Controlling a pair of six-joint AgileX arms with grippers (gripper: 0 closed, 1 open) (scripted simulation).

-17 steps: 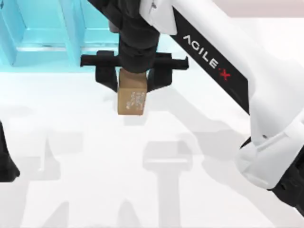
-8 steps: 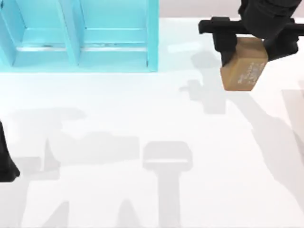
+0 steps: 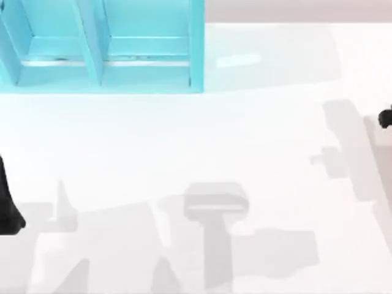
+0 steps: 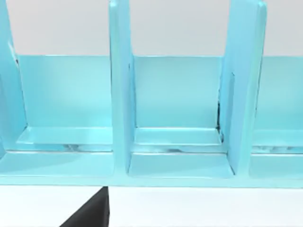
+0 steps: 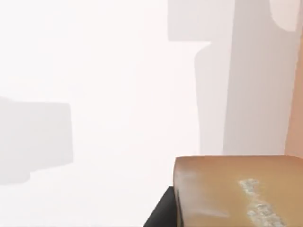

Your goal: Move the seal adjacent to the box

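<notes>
Top view: the white table (image 3: 184, 141) is smooth and matte, crossed by soft grey shadows. At its far left stands the box (image 3: 104, 46) — a glossy turquoise rack with upright dividers and flat shelf floors. A dark piece of the left arm (image 3: 7, 202) sits parked at the table's left edge. At the right edge a small black bit of the right arm (image 3: 386, 117) pokes in; how its fingers stand cannot be told here.

Left wrist view: the box (image 4: 180, 118) faces the camera, with three open bays split by thick rounded dividers, a lip along the front, and thin scuffed lines where the floors meet the walls. It rests on the white table (image 4: 199, 208). A black wedge, part of the left gripper (image 4: 90, 215), juts in near the box's front edge; whether that gripper is spread or closed cannot be told.

Right wrist view: the seal (image 5: 236, 191) sits close under the camera — a tan-brown block with softly rounded edges and whitish speckled marks on its upper face. A black finger (image 5: 161, 213) of the right gripper lies against its side, so the block appears to be grasped, above the pale table (image 5: 94, 71).
</notes>
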